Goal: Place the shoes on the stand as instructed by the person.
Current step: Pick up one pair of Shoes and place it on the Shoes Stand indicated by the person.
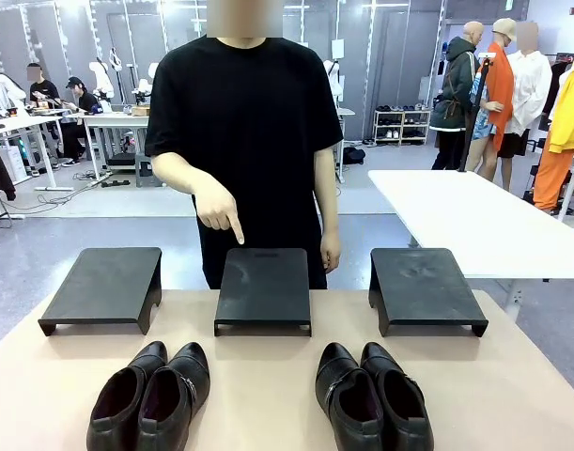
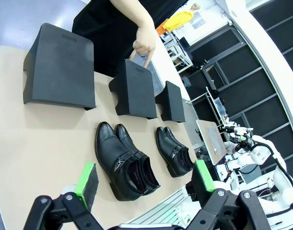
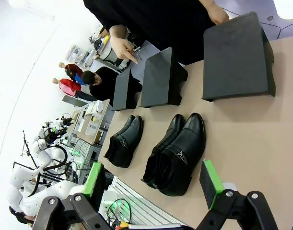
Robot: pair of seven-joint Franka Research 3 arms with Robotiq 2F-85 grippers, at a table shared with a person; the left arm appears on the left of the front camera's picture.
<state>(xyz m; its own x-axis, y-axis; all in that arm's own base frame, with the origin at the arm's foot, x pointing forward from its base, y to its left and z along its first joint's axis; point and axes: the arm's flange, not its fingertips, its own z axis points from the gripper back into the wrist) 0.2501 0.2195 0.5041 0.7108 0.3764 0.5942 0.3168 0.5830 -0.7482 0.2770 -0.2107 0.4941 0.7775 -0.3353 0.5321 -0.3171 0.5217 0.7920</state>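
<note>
Front view, scanning left to right: finding the left pair of shoes [image 1: 150, 399] lying near the table's front edge, toes facing three stands; seeing the person's hand [image 1: 216, 209] pointing at the middle stand [image 1: 264, 289]; finding the right pair [image 1: 373, 399] lying alongside. Judging the leather stiff, glossy, probably slippery, fairly light; favouring pinching the heel collar. Hovering wide apart and empty: left gripper [image 2: 145, 178], right gripper [image 3: 152, 181].
</note>
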